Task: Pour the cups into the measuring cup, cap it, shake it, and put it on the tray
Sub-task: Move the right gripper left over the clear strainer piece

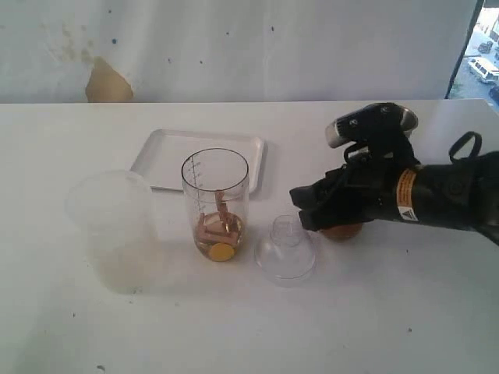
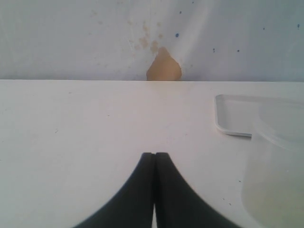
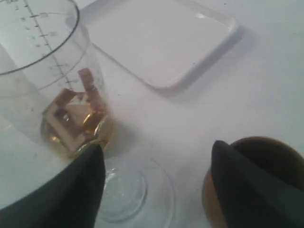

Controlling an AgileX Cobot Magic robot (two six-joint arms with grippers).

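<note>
The measuring cup [image 1: 216,202] [image 3: 42,71] stands upright at the table's middle, holding tan pieces and a little yellow liquid. Right of it lies a clear domed cap [image 1: 285,249] [image 3: 128,190]. My right gripper [image 1: 308,209] [image 3: 156,156] hovers over the brown wooden cup, just right of the cap, with its jaws apart, and the cap shows between the fingers, untouched. The brown wooden cup [image 1: 343,231] [image 3: 287,160] sits just under and beside one right finger. The white tray [image 1: 164,156] [image 3: 166,42] [image 2: 232,116] lies behind the measuring cup. My left gripper [image 2: 155,154] is shut on nothing above bare table.
A wide frosted plastic cup [image 1: 113,226] [image 2: 278,161] stands left of the measuring cup, close to the left gripper. The white table ends at a pale wall behind the tray.
</note>
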